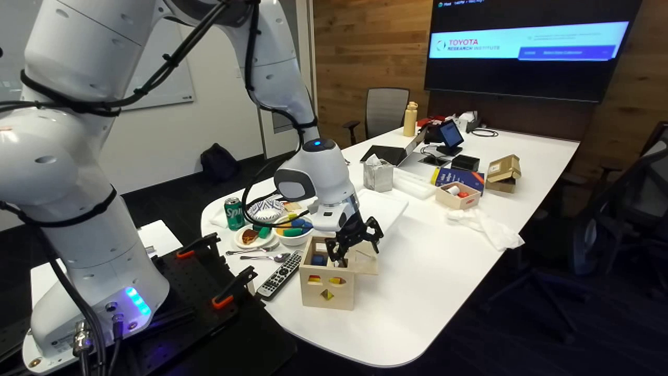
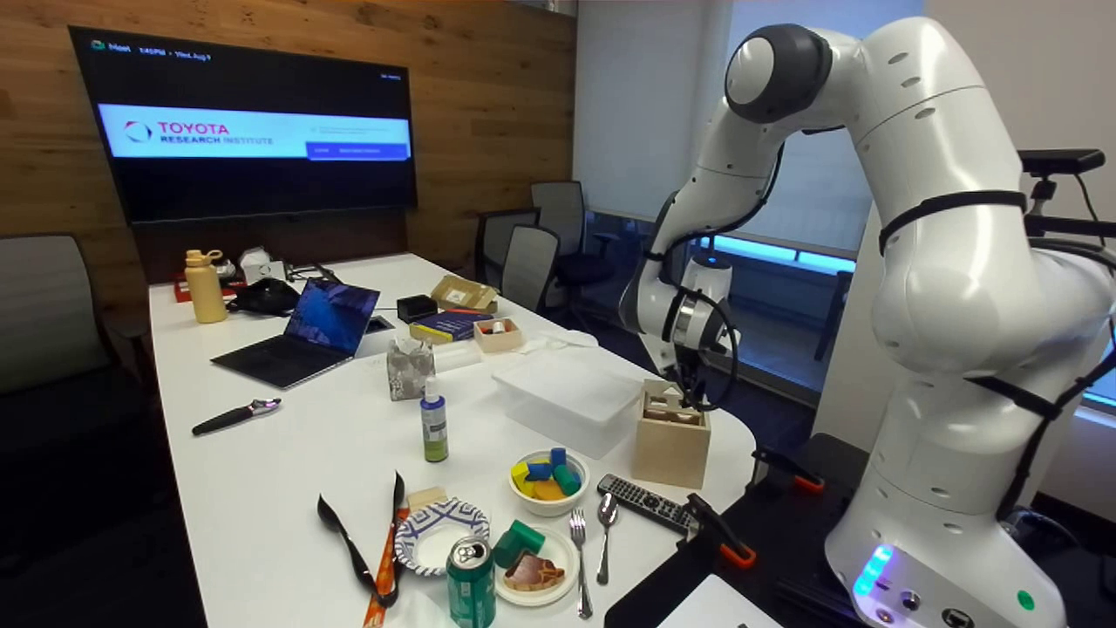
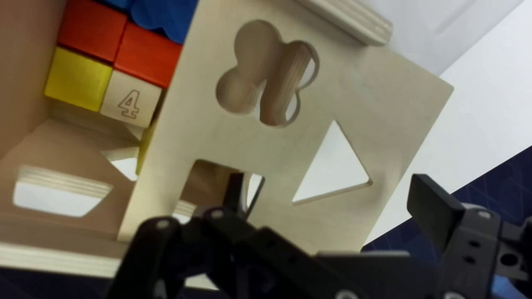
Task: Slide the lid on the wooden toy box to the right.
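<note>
The wooden toy box point(image 1: 312, 296) stands on the table near its front end; it also shows in an exterior view point(image 2: 670, 453). Its light-wood lid point(image 1: 367, 259) is partly off the top and juts out past the box's right side in that view. In the wrist view the lid point(image 3: 278, 145) leaves the left of the box open, with red, yellow, blue and plain blocks point(image 3: 79, 79) inside. My gripper point(image 3: 331, 191) is open over the lid. One finger reaches into the lid's square hole; the other is beyond the lid's outer edge. The gripper point(image 1: 360, 255) is tilted.
A white rectangular container point(image 2: 567, 401) stands close beside the box. A remote point(image 1: 280, 275), a spoon point(image 2: 607, 523), a fork point(image 2: 579, 558), a bowl of blocks point(image 2: 547, 501) and a plate point(image 2: 558, 584) lie nearby. The table edge point(image 1: 417, 355) is close to the box.
</note>
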Available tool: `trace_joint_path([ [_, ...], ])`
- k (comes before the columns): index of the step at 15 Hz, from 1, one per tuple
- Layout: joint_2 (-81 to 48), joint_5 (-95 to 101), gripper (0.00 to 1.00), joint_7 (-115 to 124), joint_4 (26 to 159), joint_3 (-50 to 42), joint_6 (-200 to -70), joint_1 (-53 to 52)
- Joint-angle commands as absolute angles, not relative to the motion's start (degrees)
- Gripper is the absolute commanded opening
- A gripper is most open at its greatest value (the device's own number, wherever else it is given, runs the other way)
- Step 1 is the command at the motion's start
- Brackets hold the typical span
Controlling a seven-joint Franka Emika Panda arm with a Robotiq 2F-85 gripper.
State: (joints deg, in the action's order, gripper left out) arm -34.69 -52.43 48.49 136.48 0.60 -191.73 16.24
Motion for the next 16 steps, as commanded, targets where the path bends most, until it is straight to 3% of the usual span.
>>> trace_joint_path([
  [1,-33.16,-50.48,1.0,48.09,136.23,6.61,-191.15,22.92],
  [11,-27.8,-49.55,1.0,47.79,142.69,16.56,-190.01,35.47],
  [16,-16.25,-48.71,1.0,46.75,150.99,20.35,-187.04,37.05],
])
